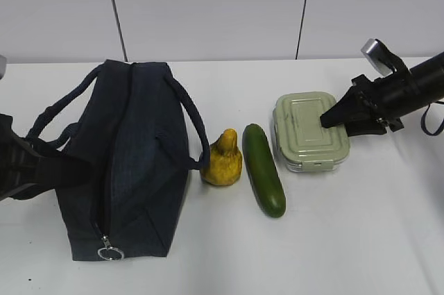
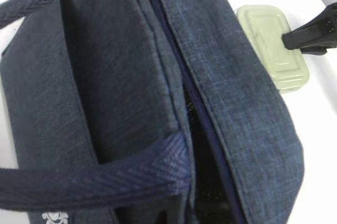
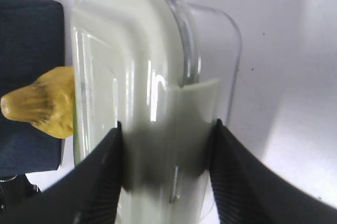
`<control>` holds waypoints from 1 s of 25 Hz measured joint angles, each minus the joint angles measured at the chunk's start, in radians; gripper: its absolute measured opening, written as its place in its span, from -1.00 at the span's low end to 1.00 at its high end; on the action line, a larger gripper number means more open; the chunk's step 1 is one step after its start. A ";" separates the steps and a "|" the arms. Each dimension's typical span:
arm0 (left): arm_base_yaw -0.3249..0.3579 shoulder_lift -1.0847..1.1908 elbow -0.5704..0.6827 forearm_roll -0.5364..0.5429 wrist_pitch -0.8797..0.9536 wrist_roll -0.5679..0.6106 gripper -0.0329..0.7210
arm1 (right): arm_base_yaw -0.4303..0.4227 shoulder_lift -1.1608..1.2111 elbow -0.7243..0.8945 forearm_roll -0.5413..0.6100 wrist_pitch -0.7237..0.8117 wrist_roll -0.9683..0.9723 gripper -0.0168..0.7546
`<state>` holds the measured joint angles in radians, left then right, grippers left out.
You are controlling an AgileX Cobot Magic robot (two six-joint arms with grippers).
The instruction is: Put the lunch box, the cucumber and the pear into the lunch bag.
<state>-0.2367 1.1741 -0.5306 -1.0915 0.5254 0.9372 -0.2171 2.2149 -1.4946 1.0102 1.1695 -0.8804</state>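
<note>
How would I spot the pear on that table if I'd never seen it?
Start at the big dark navy lunch bag on the left of the white table. Right against its right side sits the pear, with the cucumber next along. It is the only yellow-brown, lumpy thing there, short with a narrow neck, unlike the long smooth green cucumber.
</note>
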 joint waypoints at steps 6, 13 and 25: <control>0.000 0.000 0.000 0.000 -0.002 0.000 -0.96 | 0.000 0.000 0.002 0.012 -0.007 0.030 -0.01; 0.000 0.000 0.000 -0.001 -0.023 0.000 -0.96 | 0.000 -0.022 0.002 0.028 -0.007 0.047 -0.01; -0.001 0.000 0.000 -0.001 -0.038 0.000 -0.96 | 0.000 -0.089 0.004 0.122 -0.007 0.072 -0.01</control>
<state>-0.2372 1.1741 -0.5306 -1.0922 0.4871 0.9372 -0.2171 2.1254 -1.4908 1.1317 1.1628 -0.8084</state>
